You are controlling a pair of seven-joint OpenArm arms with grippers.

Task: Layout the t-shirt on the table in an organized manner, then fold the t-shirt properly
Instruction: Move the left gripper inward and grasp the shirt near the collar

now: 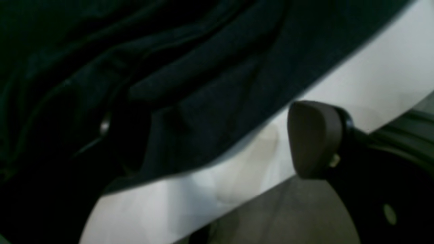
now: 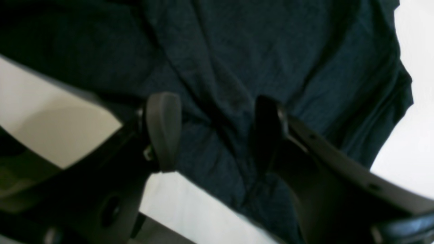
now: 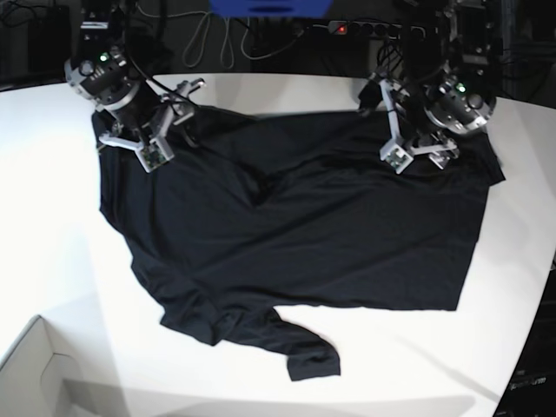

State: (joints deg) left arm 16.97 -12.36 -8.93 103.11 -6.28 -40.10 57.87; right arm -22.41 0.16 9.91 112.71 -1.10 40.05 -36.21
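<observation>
Mostly flat t-shirt (image 3: 295,226), bare table (image 3: 52,261) margins

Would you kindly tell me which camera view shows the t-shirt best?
The base view: the whole t-shirt lies spread on the table, sleeves visible. Both wrist views show close, dark wrinkled fabric near the table edge.

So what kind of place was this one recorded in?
Most likely a robotics lab or workshop bench, not a home. A large white table with a curved edge carries two robot arms over a black t-shirt; behind it run loose cables and a power strip with a lit switch.
</observation>
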